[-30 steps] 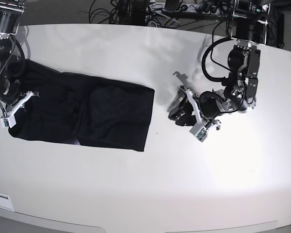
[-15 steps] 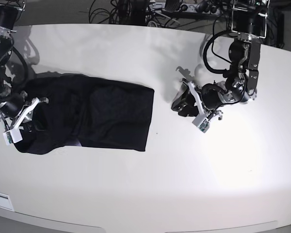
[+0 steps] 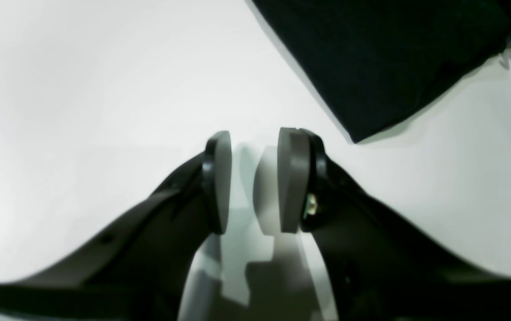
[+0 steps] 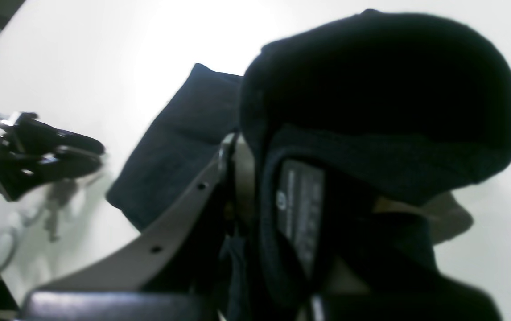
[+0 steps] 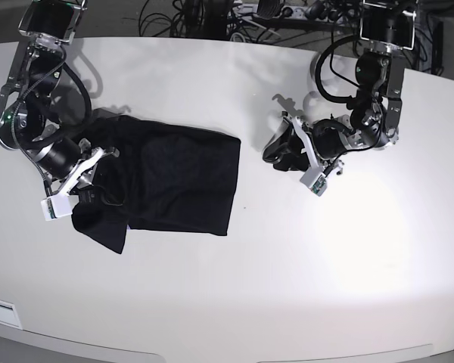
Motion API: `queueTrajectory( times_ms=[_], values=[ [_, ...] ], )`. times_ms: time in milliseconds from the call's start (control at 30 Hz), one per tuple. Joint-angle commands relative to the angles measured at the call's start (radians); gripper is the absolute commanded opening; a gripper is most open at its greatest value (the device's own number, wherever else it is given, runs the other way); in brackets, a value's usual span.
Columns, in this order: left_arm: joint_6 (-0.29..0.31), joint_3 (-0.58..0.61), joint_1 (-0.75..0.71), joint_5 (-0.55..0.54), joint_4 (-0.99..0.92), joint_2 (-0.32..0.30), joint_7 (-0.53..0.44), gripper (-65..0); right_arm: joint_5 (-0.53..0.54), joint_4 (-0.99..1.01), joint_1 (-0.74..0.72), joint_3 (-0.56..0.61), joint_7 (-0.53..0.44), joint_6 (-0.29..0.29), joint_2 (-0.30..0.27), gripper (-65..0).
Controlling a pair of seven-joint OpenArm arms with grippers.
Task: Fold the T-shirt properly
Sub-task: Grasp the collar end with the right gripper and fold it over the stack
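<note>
Right hand [image 5: 87, 189] pinches limp black T-shirt [image 5: 178, 178] fabric.

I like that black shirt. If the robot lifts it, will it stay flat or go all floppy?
Probably floppy: the T-shirt already bunches and droops where the right gripper pinches it. It likely slides easily on the smooth table.

The T-shirt [image 4: 380, 89] fills the right wrist view as a blurred dark bunch around the right gripper's [image 5: 87, 185] fingers. Its label [image 4: 300, 205] print is too blurred to read. In the left wrist view, the cloth runs off the top edge.
</note>
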State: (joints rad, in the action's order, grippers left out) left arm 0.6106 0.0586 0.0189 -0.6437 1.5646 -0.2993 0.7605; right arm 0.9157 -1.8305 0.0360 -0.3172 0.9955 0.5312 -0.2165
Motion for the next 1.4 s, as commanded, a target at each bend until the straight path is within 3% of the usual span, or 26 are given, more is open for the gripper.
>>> queueTrajectory(
  times_ms=[0, 333, 500, 600, 700, 1200, 1367],
  values=[
    [0.004, -0.004, 0.008, -0.005, 0.014, -0.006, 0.003, -45.3, 0.023, -0.016, -0.017, -0.005, -0.030, 0.005, 0.009, -65.0],
    [0.003, -0.004, 0.006, -0.021, 0.014, -0.006, 0.003, -45.3, 0.023, -0.016, -0.017, -0.004, -0.038, 0.122, 0.165, -65.0],
    [0.003, -0.004, 0.006, -0.021, 0.014, -0.006, 0.003, -45.3, 0.016, -0.015, -0.017, -0.004, -0.061, 0.138, 0.211, -65.0],
    [0.004, -0.004, 0.005, -0.029, 0.014, -0.006, 0.003, -45.3, -0.060, -0.015, -0.017, -0.003, -0.106, 0.142, 0.236, -65.0],
    [0.004, -0.004, 0.005, -0.028, 0.014, -0.006, 0.003, -45.3, -0.109, -0.015, -0.017, -0.002, -0.132, 0.134, 0.247, -65.0],
    [0.004, -0.004, -0.010, -0.065, 0.014, -0.005, 0.003, -45.3, -0.116, -0.015, -0.016, 0.061, -0.139, 0.158, 0.300, -65.0],
    [0.004, -0.004, -0.010, -0.065, 0.014, -0.005, 0.003, -45.3, -0.206, -0.015, -0.017, 0.119, -0.155, 0.153, 0.300, -65.0]
  ],
)
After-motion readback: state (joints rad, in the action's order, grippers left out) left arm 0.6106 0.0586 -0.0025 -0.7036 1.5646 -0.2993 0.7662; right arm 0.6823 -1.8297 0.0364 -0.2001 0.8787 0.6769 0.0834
